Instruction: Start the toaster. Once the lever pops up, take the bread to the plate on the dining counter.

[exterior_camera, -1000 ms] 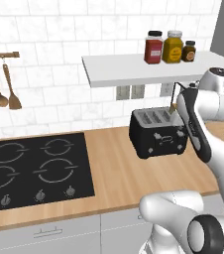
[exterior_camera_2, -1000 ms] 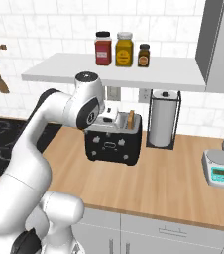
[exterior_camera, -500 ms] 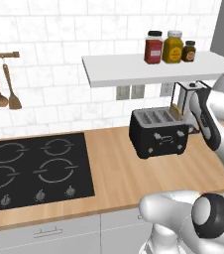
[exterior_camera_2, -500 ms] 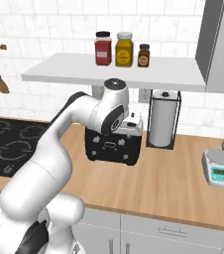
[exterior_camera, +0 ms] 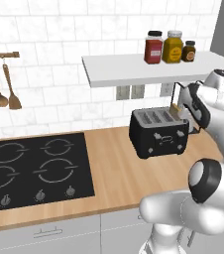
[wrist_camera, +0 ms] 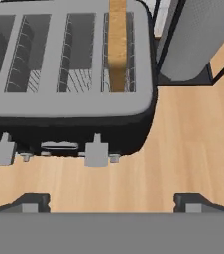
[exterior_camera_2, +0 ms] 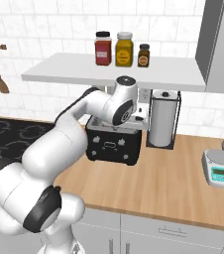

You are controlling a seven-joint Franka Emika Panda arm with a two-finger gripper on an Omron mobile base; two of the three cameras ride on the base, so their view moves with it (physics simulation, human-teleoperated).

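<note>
The black toaster stands on the wooden counter below the shelf. The bread stands upright in its rightmost slot, sticking out of the silver top. Two light levers show on the toaster's front, and the right lever sits below the bread's slot. My gripper hovers above the toaster's front right end, open, with nothing between its fingertips. The plate and the dining counter are out of view.
A paper towel roll in a black holder stands right beside the toaster. The white shelf with three jars hangs close above my hand. A kitchen scale lies at the right, a black cooktop at the left.
My hand has swung rightward over the toaster, from above its middle to its right end. The jaws have stayed wide open. The toaster and bread have not moved.
</note>
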